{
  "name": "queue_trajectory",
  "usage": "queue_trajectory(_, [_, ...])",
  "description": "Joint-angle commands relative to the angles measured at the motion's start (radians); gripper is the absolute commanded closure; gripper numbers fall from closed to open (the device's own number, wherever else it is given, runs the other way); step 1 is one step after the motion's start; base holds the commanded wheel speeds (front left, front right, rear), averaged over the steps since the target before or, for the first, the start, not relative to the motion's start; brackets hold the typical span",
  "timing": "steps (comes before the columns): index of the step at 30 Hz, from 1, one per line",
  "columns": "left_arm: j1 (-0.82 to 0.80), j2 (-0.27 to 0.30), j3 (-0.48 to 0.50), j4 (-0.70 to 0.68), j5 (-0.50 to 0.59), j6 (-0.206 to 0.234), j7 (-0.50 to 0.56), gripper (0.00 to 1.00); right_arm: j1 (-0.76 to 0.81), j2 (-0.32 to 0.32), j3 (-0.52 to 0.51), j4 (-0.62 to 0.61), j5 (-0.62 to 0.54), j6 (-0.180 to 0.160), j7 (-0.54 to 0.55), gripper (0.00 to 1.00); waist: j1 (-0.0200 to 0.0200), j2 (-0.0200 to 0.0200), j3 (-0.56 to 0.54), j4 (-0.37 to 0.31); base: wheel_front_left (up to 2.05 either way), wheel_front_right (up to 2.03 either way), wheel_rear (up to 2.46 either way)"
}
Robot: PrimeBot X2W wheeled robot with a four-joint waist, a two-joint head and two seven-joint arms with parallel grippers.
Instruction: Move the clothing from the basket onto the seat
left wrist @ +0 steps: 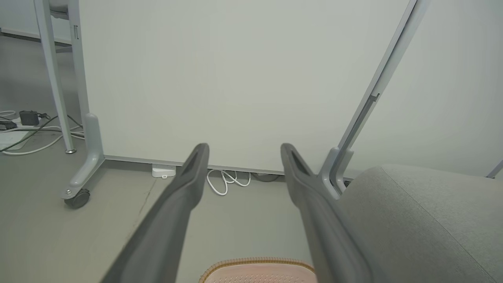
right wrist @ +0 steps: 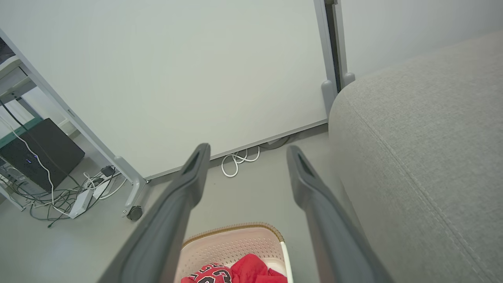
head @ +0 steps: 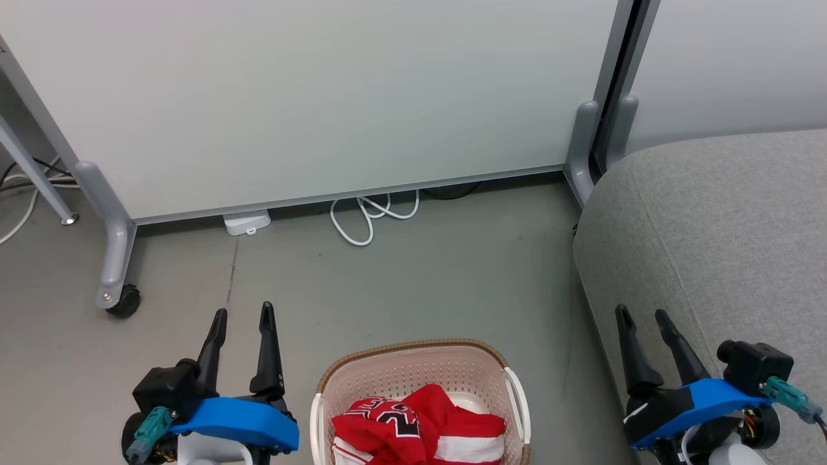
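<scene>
Grey floor (head: 420, 278): one basket (head: 413, 373) holding two red garments (head: 423, 429), one sofa (head: 723, 245).

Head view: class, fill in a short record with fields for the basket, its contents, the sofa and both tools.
basket: cream, perforated, brown rim, standing on the floor
contents: red jersey with number print; red garment with white band
sofa: grey, to the robot's right of the basket
left tool: open, holding nothing
right tool: open, holding nothing, at the sofa's edge
</scene>
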Motion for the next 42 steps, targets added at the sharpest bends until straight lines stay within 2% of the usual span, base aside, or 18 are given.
queue_trajectory(1, [-0.009,0.004,-0.002,0.000,0.022,0.004,-0.011,0.00,-0.017,-0.007,-0.001,-0.003,-0.026,0.002,-0.010,0.00,0.0000,-0.0001,0.000,0.000,0.00,0.00,0.00])
queue_trajectory(28, [-0.016,0.004,-0.025,0.035,0.149,0.009,-0.059,0.00,-0.025,-0.008,0.004,0.017,-0.194,0.002,-0.054,0.00,0.0000,-0.0001,0.006,0.003,0.00,0.00,0.00])
queue_trajectory(42, [-0.021,0.004,-0.026,0.039,0.137,0.013,-0.059,0.00,-0.029,-0.008,0.002,0.017,-0.187,0.002,-0.054,0.00,0.0000,-0.0001,0.012,0.004,0.00,0.00,0.00])
